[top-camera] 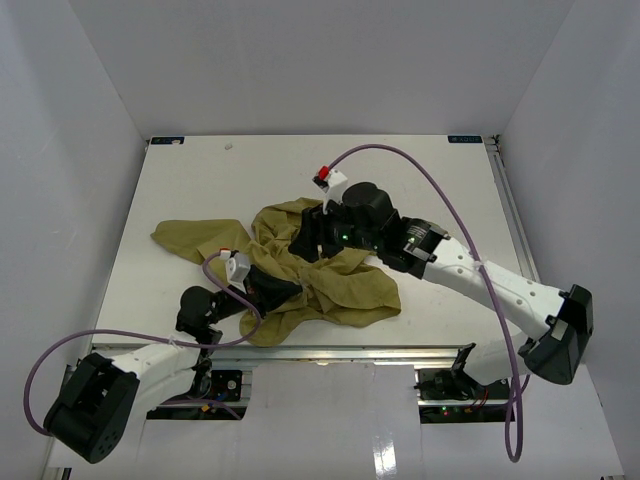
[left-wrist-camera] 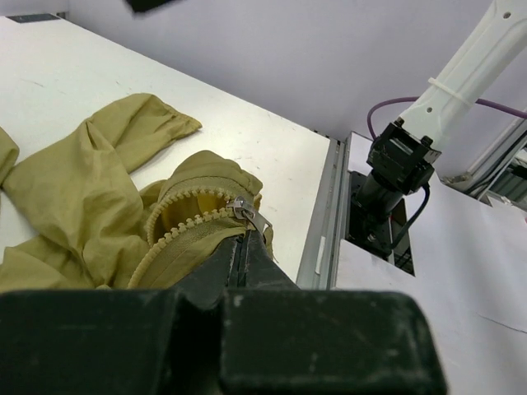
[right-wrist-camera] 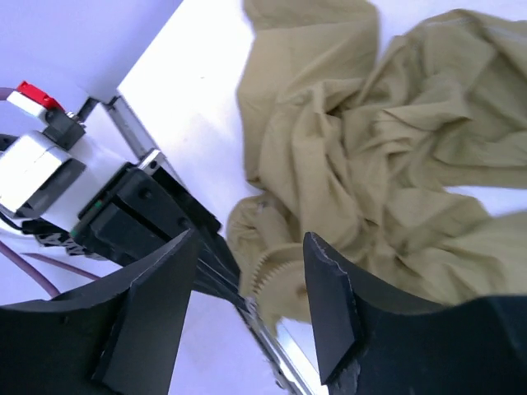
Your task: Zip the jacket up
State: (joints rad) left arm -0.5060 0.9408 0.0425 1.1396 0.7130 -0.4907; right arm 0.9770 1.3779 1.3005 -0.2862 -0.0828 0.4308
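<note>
The olive jacket (top-camera: 350,290) lies crumpled in the middle of the table, one sleeve (top-camera: 195,238) stretched out to the left. My left gripper (top-camera: 272,288) is shut on the jacket's (left-wrist-camera: 74,189) zipper edge near the front table edge. The metal slider (left-wrist-camera: 245,211) and its pull tab sit just past the shut fingertips (left-wrist-camera: 247,247), with a curl of zipper teeth (left-wrist-camera: 177,226) beside them. My right gripper (top-camera: 318,238) hovers over the jacket (right-wrist-camera: 395,148), open (right-wrist-camera: 251,239). The zipper teeth (right-wrist-camera: 276,280) and the left gripper's fingers (right-wrist-camera: 210,263) show below its gap, and nothing is held.
A metal rail (left-wrist-camera: 325,222) runs along the table's near edge, close to the held zipper end. The right arm's base (left-wrist-camera: 395,164) stands behind it. A purple cable (top-camera: 430,175) loops above the right arm. White walls enclose the table on three sides.
</note>
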